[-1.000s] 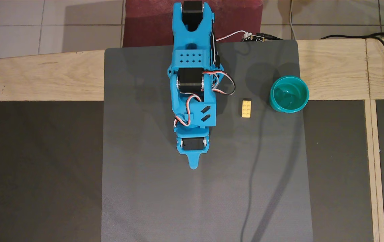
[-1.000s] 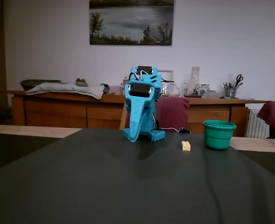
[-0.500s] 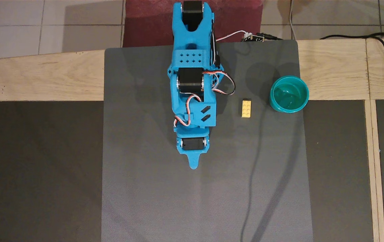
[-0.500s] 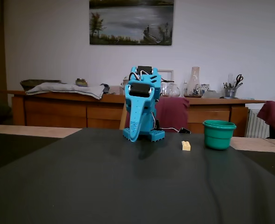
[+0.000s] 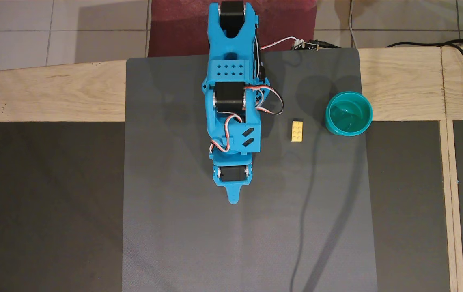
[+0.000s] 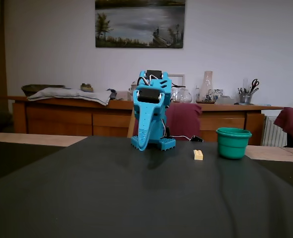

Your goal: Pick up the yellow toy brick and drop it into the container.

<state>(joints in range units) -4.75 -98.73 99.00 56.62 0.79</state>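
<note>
Yellow brick (image 5: 296, 131) flat on the grey mat (image 5: 247, 243), studs up, long side running toward and away from the arm's base, clear on every side. Just beside it in the overhead view, to the right, the teal cup (image 5: 349, 113), upright, sitting on the mat's edge where the wood of the table (image 5: 48, 91) begins; nothing visible inside. In the fixed view, same pairing: brick (image 6: 198, 154) low on the mat, cup (image 6: 233, 143) near it on the right. To the brick's left, well apart, the blue arm (image 5: 233, 101) folded over itself, gripper (image 5: 233, 198) pointing down at the mat. Fingers seemingly pressed together in one narrow tip, holding nothing. Nothing picked up yet, so judged to be the very start: reach not begun. Next move calls for unfolding, swinging right toward the brick, spreading the fingers and coming down across its short width.
</note>
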